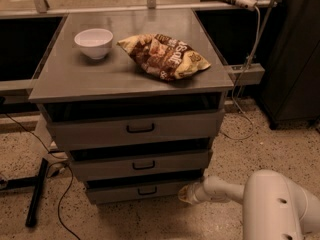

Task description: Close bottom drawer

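Note:
The bottom drawer (137, 190) is the lowest and narrowest of three grey drawer fronts, with a small black bar handle (147, 190). It stands slightly out, with a dark gap above it. My gripper (185, 194) is at the end of the white arm (225, 190), low by the floor, right at the drawer front's right end. It looks to be touching the front.
The middle drawer (142, 165) and the top drawer (137, 128) also stand a little open. A white bowl (94, 42) and a chip bag (164, 55) lie on the cabinet top. A black stand leg (36, 192) and cables lie on the floor at left.

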